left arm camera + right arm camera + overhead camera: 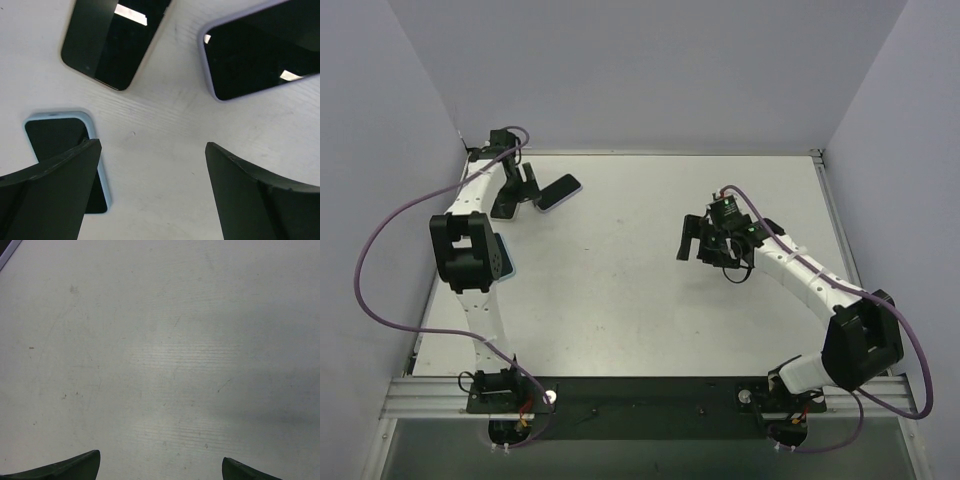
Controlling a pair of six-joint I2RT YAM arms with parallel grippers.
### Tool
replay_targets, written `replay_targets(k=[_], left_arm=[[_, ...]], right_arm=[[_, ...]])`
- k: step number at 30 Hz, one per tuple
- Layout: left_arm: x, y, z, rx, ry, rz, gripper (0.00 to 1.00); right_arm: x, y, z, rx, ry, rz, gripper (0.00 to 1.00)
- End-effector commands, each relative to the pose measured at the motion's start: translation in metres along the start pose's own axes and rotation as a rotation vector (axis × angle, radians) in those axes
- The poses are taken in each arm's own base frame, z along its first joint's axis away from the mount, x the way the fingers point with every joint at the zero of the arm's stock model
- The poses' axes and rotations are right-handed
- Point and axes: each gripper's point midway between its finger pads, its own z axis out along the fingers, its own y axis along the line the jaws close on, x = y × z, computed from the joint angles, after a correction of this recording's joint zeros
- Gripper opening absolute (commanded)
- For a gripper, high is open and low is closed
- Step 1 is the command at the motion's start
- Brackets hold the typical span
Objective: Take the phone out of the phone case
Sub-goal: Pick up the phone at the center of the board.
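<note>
Three phones lie at the table's far left. In the left wrist view a phone in a light blue case (60, 145) lies at the left, partly behind my left finger. A phone in a lavender case (260, 50) lies top right. A dark phone with a thin pale edge (112, 40) lies top left. The top view shows one phone (558, 192) beside my left gripper (525, 182). My left gripper (152, 145) is open and empty above bare table between the phones. My right gripper (692, 240) is open and empty over bare table (160, 457).
A light blue item (506, 266) pokes out from under the left arm's elbow. Grey walls stand close on the left, back and right. The white table (650, 290) spreads between the two arms.
</note>
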Motion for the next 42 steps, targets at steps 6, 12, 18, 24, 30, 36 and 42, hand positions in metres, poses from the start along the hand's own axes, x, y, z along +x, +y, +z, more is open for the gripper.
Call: replay_targets(k=[6, 12, 18, 24, 30, 36, 42], left_arm=[[-0.043, 0.036, 0.027, -0.085, -0.141, 0.174, 0.97], [-0.050, 0.051, 0.040, -0.051, -0.088, 0.195, 0.97], [-0.040, 0.057, 0.066, -0.036, -0.008, 0.266, 0.98], [-0.029, 0.057, 0.082, -0.030, 0.019, 0.255, 0.97], [-0.033, 0.064, 0.089, -0.073, 0.009, 0.253, 0.97], [-0.038, 0.058, 0.103, -0.037, 0.021, 0.263, 0.98], [-0.038, 0.044, 0.113, 0.049, 0.032, 0.272, 0.97]], right_arm=[[-0.017, 0.021, 0.001, -0.052, 0.012, -0.054, 0.99], [-0.022, 0.032, 0.008, -0.077, 0.045, -0.060, 0.99], [-0.020, 0.034, 0.011, -0.082, 0.063, -0.052, 0.98], [-0.017, 0.032, 0.015, -0.073, 0.080, -0.050, 0.98], [-0.016, 0.033, 0.017, -0.075, 0.091, -0.044, 0.98], [-0.015, 0.034, 0.022, -0.075, 0.104, -0.037, 0.98], [-0.014, 0.036, 0.027, -0.073, 0.116, -0.021, 0.98]])
